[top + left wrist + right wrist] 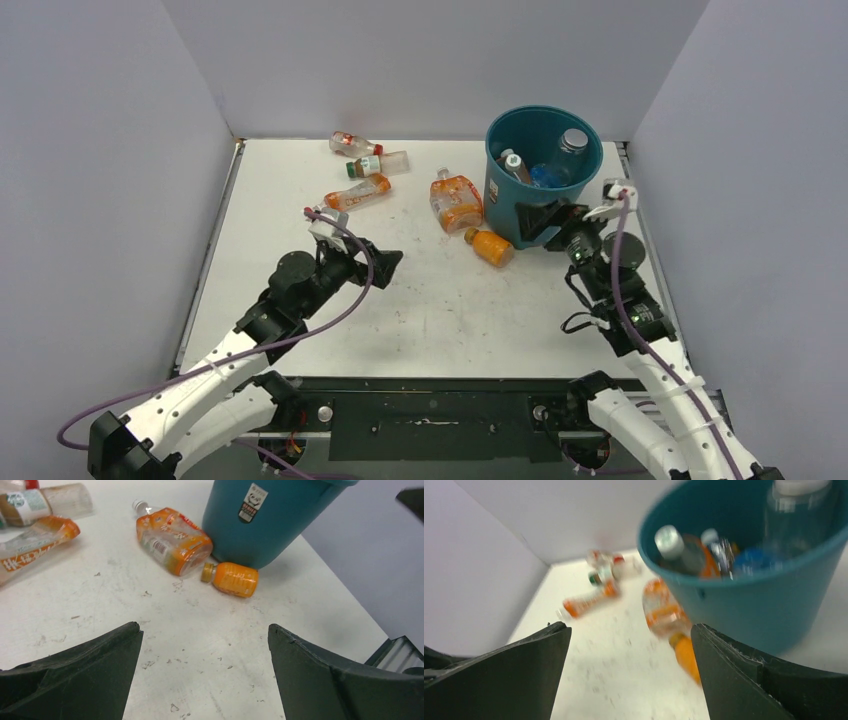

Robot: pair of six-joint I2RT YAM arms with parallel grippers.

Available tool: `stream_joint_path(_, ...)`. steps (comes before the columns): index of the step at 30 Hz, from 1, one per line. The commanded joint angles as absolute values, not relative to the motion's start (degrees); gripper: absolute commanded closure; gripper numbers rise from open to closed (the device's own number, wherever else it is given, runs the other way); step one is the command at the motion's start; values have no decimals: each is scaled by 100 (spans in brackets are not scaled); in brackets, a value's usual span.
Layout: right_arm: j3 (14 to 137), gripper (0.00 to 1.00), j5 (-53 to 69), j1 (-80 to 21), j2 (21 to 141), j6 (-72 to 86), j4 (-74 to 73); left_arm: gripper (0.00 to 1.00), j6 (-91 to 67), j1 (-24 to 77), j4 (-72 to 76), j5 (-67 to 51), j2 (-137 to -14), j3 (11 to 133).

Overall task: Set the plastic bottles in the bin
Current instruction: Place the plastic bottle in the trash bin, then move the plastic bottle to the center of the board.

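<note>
Noting positions, left to right.

Left gripper (pixel 202 626): jaws spread wide and empty, hovering over bare table (pixel 430 310).

Far-left cluster, all lying on their sides: red-capped bottle (pixel 355 143), green-capped bottle (pixel 378 164) just beside it, orange-label bottle (pixel 357 193) nearer the arms.

Centre: crushed bottle (pixel 172 540), flattened, with an orange label and its white cap pointing away from the bin (pixel 505 200).

Small orange bottle (pixel 231 579): on its side at the foot of the bin. Cannot tell whether it touches.

The bin holds several bottles, among them a tall clear bottle (pixel 572 145).

Right gripper (pixel 630 625): jaws wide apart with nothing between them, close by the bin's near wall.

Handling, as a judgement:
- The clear bottles look empty, so they are probably light and thin-walled and likely to buckle under a hard squeeze.
- Round bodies may roll or squirt out of the pads, and the label film looks slick.
- Best hold is across the belly at the label, jaws square to the long axis.
- The crushed bottle is better taken across its flat thickness.
- The small orange bottle looks the stiffest. Cannot tell whether it is filled.
</note>
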State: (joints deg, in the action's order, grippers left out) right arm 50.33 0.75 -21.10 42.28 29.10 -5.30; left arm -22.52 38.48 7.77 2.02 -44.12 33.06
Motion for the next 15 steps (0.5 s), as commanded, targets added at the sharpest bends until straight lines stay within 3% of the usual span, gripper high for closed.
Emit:
stream_joint_path(1, 3874, 6, 295, -2152, 3786, 3350, -637, 4, -2381, 3855, 267, 681, -4771, 3765)
stream_joint_path(7, 2408, 4, 137, -2164, 3924, 3664, 213, 4, -2139, 3858, 649, 333, -4568, 3532)
stream_joint_path(15, 1627, 2, -991, -2349, 5611, 4120, 2512, 4, -2057, 3916, 849, 176, -4354, 3338)
